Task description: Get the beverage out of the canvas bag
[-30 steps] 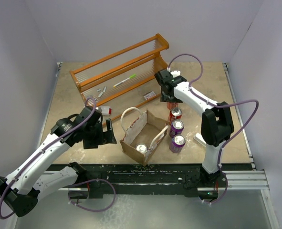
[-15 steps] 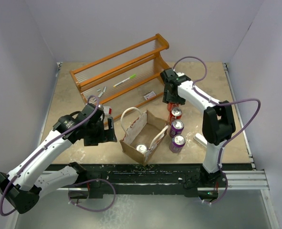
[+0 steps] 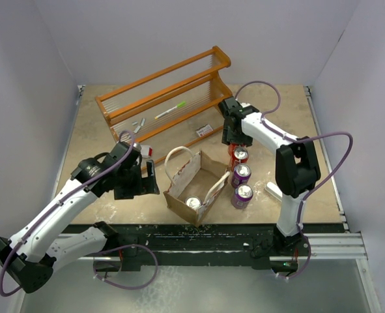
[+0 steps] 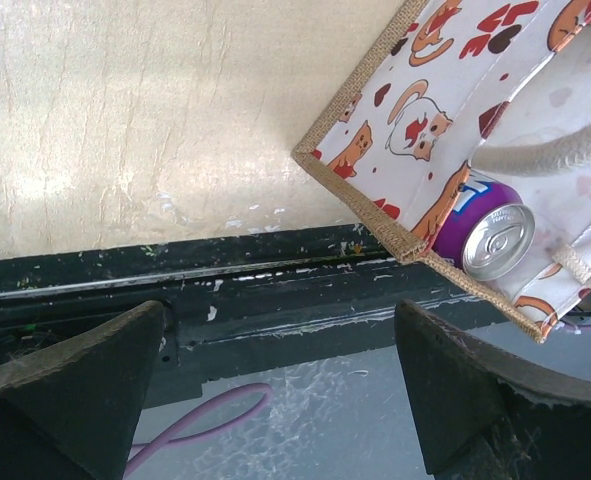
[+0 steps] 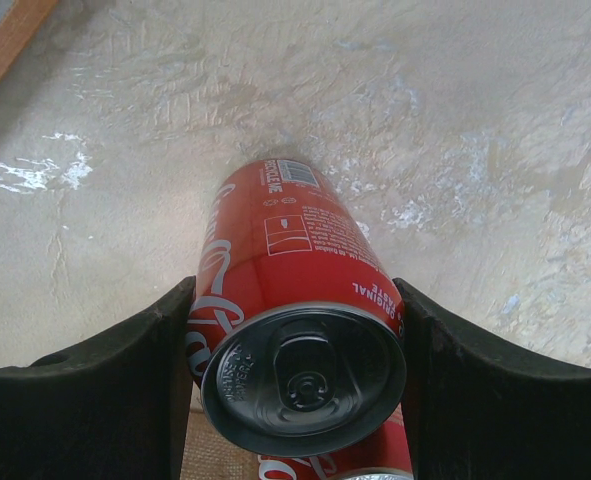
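The bag (image 3: 181, 207), boxy tan canvas with a cat-print lining and two white loop handles, stands upright and open near the front edge of the surface (image 3: 101, 134). One purple can (image 4: 490, 235) stands upright in its near corner. Beyond the bag, a red can (image 5: 305, 250) sits gripped in the right pincer (image 5: 293, 290).

Overhead view plus two close, downward wrist views.
The whole table (image 3: 101, 140) is seen from high above and behind. A corner of the canvas bag (image 4: 415, 130), at the left wrist frame's right, is shared with the overhead's centre; the right wrist frame is filled by a red can (image 5: 295, 270).
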You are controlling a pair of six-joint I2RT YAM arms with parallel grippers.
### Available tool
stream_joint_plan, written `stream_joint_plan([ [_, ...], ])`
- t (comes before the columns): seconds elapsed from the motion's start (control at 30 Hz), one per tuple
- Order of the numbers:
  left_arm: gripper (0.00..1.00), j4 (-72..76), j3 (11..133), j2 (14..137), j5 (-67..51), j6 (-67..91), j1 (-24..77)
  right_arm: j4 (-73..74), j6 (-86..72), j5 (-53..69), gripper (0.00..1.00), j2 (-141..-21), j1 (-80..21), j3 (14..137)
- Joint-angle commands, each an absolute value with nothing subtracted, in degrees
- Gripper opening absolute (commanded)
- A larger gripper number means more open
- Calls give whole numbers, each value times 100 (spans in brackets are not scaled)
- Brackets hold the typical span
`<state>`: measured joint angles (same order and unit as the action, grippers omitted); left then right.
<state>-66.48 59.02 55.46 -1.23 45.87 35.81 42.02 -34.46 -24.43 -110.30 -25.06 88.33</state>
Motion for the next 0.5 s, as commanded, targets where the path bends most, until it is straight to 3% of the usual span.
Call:
stream_joint_plan([
  [0.0, 99, -6559, 6061, 5386, -118, 4600, 3606, 3989, -3243, -2501, 63, -10754, -2487, 8890],
  [0.17, 99, -6569, 6045, 5317, -164, 4638, 3602, 3970, -3120, -2378, 79, -10514, -2488, 8865],
  [0.3, 99, -6551, 5987, 5260, -221, 4677, 3602, 3866, -2933, -2044, 99, -10283, -2487, 8747],
  [0.47, 99, -6459, 5882, 5182, -345, 4742, 3606, 4000, -2857, -1742, 100, -9992, -2490, 8633],
])
